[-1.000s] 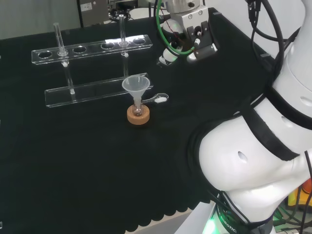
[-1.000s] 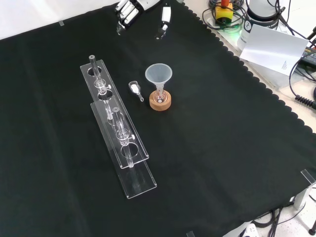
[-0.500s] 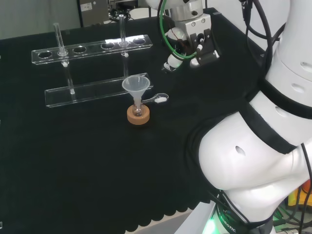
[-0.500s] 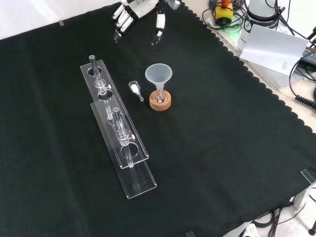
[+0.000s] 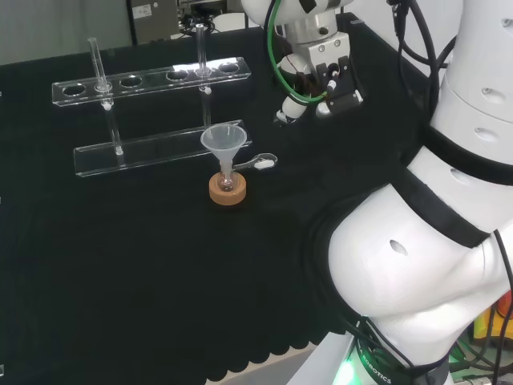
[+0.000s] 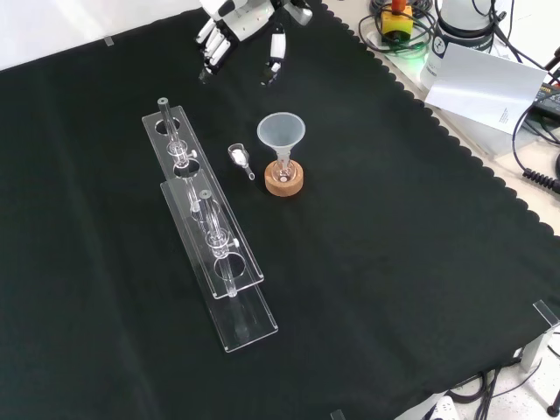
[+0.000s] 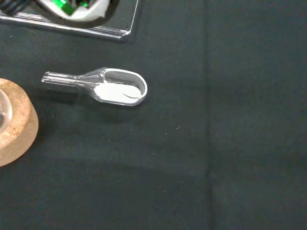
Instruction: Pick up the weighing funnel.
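Over the desk's top edge in front view: hand (image 6: 236, 19), fingers spread, empty; approach step, apparently; next, lowering onto weighing funnel (image 6: 238, 157) near cork ring (image 6: 284, 184).

The weighing funnel (image 7: 115, 87) is lying flat on the counter (image 6: 394, 262). It is a small clear scoop with 1 short stem, and its open bowl is facing up and holding some white powder. In the front view it is sitting nearer the counter's far edge than its near edge, with the stem pointing toward the near right corner.
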Controlling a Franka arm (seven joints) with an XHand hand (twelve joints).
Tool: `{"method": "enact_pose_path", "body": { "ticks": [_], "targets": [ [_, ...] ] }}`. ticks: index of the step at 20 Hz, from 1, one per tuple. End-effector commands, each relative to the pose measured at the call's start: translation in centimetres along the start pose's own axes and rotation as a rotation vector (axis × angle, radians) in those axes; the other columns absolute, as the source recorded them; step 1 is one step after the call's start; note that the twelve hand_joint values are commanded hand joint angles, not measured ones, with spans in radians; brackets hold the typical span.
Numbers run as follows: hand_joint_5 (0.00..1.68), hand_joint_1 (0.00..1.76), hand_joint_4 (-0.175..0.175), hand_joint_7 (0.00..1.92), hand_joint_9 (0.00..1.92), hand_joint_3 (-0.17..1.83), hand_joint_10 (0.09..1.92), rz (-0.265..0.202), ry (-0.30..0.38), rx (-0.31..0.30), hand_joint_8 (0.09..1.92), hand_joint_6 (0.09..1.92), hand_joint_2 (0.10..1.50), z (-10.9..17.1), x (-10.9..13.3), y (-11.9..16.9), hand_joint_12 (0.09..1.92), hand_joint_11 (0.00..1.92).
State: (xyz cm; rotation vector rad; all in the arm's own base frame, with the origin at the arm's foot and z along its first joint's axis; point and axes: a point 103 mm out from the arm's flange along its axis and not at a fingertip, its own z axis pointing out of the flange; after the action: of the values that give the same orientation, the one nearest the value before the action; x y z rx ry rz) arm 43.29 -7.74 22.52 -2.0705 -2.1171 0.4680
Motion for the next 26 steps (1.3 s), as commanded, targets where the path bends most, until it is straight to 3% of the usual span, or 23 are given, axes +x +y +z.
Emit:
{"method": "enact_pose_path", "body": {
  "ticks": [1, 15, 26],
  "targets": [
    [0.41, 0.83, -0.054, 0.37, 0.58, 0.54, 0.60, -0.043, 0.052, -0.016, 0.71, 0.09, 0.66, 4.3, 0.3, 2.6, 1.34, 0.33],
    [0.47, 0.84, -0.050, 0.36, 0.54, 0.55, 0.59, -0.060, 0.061, 0.000, 0.70, 0.09, 0.65, 7.1, 0.1, 4.1, 1.33, 0.33],
    [0.54, 0.88, -0.044, 0.47, 0.62, 0.59, 0.59, -0.093, 0.061, -0.007, 0.70, 0.09, 0.62, 8.7, 1.7, 5.0, 1.32, 0.34]
  ]
}}
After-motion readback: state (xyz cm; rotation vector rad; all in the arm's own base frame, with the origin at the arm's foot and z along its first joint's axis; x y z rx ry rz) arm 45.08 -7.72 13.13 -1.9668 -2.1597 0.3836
